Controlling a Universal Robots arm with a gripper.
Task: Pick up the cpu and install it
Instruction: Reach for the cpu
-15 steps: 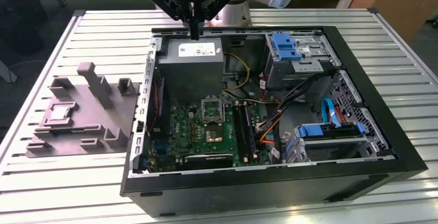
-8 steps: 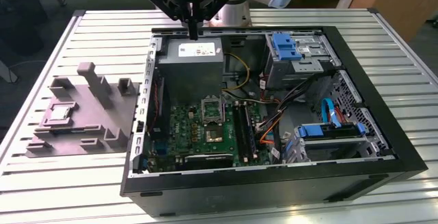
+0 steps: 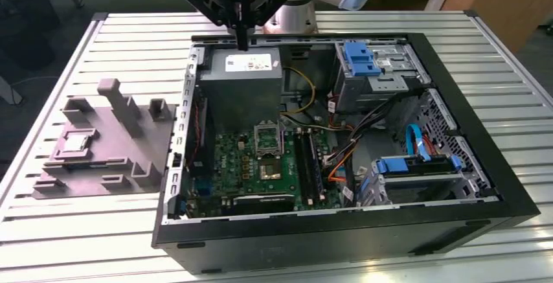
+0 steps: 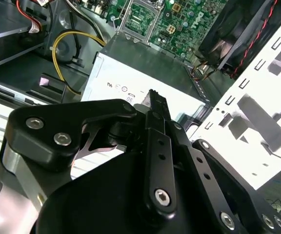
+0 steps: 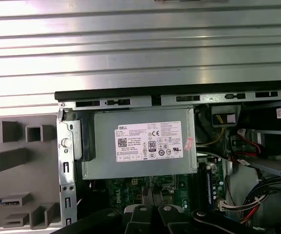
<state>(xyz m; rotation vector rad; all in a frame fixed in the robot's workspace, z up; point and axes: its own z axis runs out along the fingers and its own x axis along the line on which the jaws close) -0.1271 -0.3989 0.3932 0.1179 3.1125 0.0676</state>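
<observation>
The ribbed silver tabletop (image 3: 129, 37) carries an open black computer case (image 3: 346, 234). At its nine o'clock, a grey moulded tray (image 3: 121, 163) cradles the thin silvery square cpu (image 3: 76, 142). The black end effector (image 3: 245, 42) hovers at twelve o'clock, narrow and empty. The cpu is probably light, rigid and delicate, so pinch opposite edges.

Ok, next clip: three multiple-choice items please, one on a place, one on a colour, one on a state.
1. Where is the cpu? A in the grey tray B on the motherboard C on the bare table
2. Colour of the drive latches? A red B blue C yellow
3. The gripper is: A above the power supply, fingers shut, empty B gripping a cable C resting on the tray
Key: 1A, it lies in a tray pocket; 2B, both latches show blue; 3A, it hangs over the labelled grey box.
</observation>
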